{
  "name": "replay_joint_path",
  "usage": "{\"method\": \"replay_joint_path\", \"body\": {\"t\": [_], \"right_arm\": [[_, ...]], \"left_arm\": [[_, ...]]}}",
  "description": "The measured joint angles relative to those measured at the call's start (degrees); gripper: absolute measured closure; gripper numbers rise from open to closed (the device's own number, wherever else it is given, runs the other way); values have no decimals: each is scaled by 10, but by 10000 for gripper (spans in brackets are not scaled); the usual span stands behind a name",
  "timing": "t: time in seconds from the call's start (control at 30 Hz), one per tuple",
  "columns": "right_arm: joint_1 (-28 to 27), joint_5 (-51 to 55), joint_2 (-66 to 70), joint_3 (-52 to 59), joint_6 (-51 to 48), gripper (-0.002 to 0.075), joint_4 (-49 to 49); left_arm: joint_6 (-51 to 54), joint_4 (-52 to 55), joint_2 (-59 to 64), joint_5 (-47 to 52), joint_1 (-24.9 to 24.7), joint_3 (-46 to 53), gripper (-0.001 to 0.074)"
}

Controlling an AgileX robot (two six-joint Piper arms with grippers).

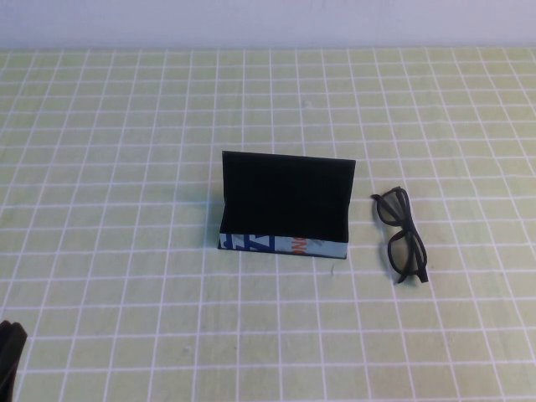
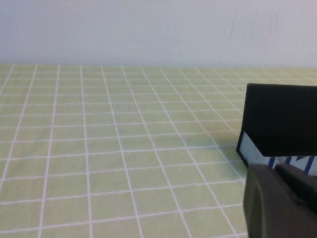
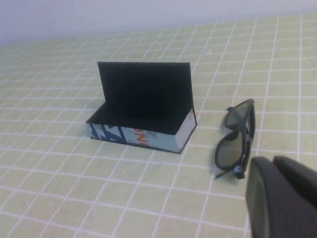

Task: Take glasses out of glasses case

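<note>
The glasses case (image 1: pixel 285 201) stands open in the middle of the table, its black lid upright and its printed white, blue and orange front panel toward me. It looks empty inside. It also shows in the right wrist view (image 3: pixel 143 94) and at the edge of the left wrist view (image 2: pixel 280 124). The dark glasses (image 1: pixel 407 253) lie folded on the table just right of the case, also in the right wrist view (image 3: pixel 230 156). My left gripper (image 2: pixel 276 168) is shut and empty, raised at the near left (image 1: pixel 8 347). My right gripper (image 3: pixel 274 161) is shut and empty, near of the glasses.
A green cloth with a white grid (image 1: pixel 126 167) covers the whole table. A pale wall (image 1: pixel 268 21) runs along the far edge. Open cloth lies left of the case and in front of it.
</note>
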Motion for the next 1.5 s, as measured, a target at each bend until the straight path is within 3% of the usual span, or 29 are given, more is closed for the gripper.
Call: {"method": "replay_joint_path", "body": {"t": [0.13,0.27,0.43,0.6,0.97,1.5], "right_arm": [[0,3,0,0,-1,742,-2],[-12,-32,-8,12,-1,742,-94],[-118,-155,-19,62,-1,742,-120],[-197,-168,-61,113,-1,742,-104],[-205,2,-100,119,-1,742,-88],[-205,11,-100,119,-1,742,-79]], "left_arm": [[0,0,0,0,0,0,739],[0,0,0,0,0,0,739],[0,0,0,0,0,0,739],[0,0,0,0,0,0,739],[0,0,0,1,0,0,739],[0,0,0,2,0,0,739]]}}
